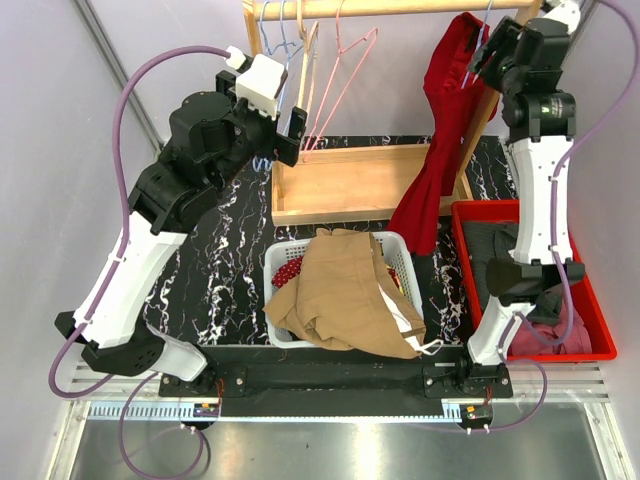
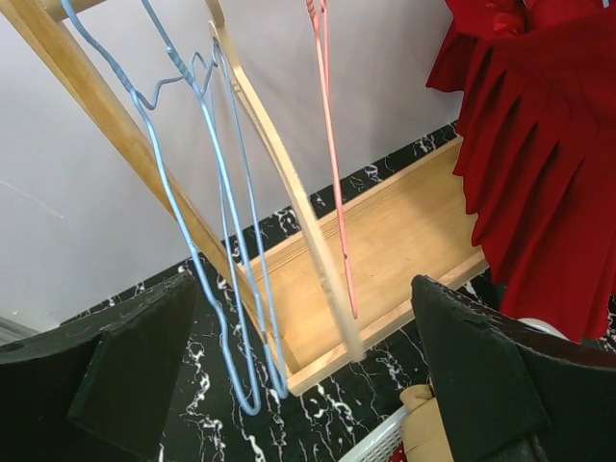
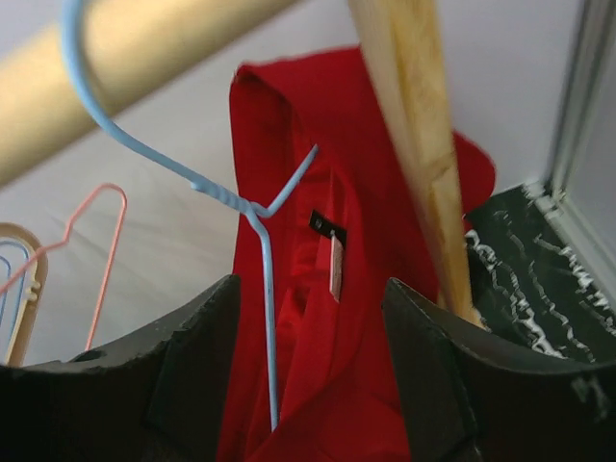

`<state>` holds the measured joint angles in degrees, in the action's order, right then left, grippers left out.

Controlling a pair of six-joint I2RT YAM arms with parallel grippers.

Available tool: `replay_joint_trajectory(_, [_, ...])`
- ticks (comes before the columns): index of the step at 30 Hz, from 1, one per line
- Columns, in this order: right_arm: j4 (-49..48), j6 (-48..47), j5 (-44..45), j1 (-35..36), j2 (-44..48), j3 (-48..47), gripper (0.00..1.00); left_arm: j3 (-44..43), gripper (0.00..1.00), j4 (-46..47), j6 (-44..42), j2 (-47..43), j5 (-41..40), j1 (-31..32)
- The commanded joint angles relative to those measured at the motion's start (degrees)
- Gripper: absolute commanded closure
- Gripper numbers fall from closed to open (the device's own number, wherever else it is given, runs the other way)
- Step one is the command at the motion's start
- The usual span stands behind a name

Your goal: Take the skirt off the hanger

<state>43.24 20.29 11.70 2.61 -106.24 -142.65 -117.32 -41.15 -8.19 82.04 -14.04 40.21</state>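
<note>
Skirt point(image 1: 440, 150), red, hangs on blue hanger point(image 3: 265, 289) from rail point(image 1: 400, 8), upper right: removal not begun. Right jaws spread wide, flanking hanger neck, gripping nothing. Left jaws spread too, facing empty hangers point(image 2: 294, 207), upper left.

Left gripper point(image 2: 303, 318): your jaws stand wide apart, gripping nothing.
Blue hangers point(image 2: 248, 406): you see them hang between your fingers.
Wooden hanger point(image 2: 324, 289): just right of those.
Pink hanger point(image 2: 334, 164): beside the wooden one.
Skirt point(image 2: 539, 164): red, pleated, at your far right.
Basket point(image 2: 380, 438): white rim, bottom edge.
</note>
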Motion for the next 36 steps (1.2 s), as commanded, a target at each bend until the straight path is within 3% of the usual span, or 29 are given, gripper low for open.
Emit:
replay_joint_trajectory(1, [0.6,3.1,-5.9,0.1,-0.2,-0.7,0.33,0.0,0.01,1.3,-0.8,-2.1,1.3,0.1])
replay_joint_trajectory(12, [-0.2,2.6,-7.4,0.1,-2.7,1.6,0.42,1.3,0.01,1.4,-0.9,-1.9,0.9,0.1])
replay_joint_trajectory(21, [-1.0,-0.2,-5.7,3.1,-6.7,-4.6,0.42,3.1,0.01,1.4,-1.1,-2.1,0.2,0.1])
replay_joint_trajectory(23, [-1.0,-0.2,-5.6,3.4,-8.2,-6.9,0.45,3.1,0.01,1.4,-1.0,-2.0,0.0,0.1])
replay_joint_trajectory(25, [-0.8,0.3,-5.9,3.4,-9.2,-7.6,0.53,2.8,0.01,1.4,-1.1,-2.1,-0.1,0.1])
replay_joint_trajectory(31, [-0.4,-1.5,-3.0,5.0,-9.6,-7.7,1.0,3.8,0.01,1.7,-1.7,-2.6,-1.1,0.1])
replay_joint_trajectory(36, [-1.7,-3.7,-2.6,6.5,-9.5,-10.0,1.0,4.6,0.01,1.9,-1.7,-2.9,-1.7,0.1])
